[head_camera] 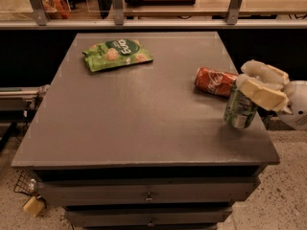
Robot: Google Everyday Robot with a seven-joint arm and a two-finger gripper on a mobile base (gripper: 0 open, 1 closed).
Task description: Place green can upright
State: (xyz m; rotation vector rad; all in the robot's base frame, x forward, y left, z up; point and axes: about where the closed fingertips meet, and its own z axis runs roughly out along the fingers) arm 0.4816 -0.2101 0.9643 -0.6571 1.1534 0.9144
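Observation:
The green can (241, 108) has green and white print and hangs near the table's right edge, roughly upright and slightly tilted, its silver base facing down just above the tabletop. My gripper (256, 89) comes in from the right, and its cream fingers (263, 94) are shut around the can's top. The can's pull tab end is hidden by the fingers.
A red cola can (215, 81) lies on its side just behind and left of the green can. A flat green snack pouch (117, 54) lies at the far left of the grey table (134, 123). Drawers sit below the front edge. A glass-railed counter runs behind.

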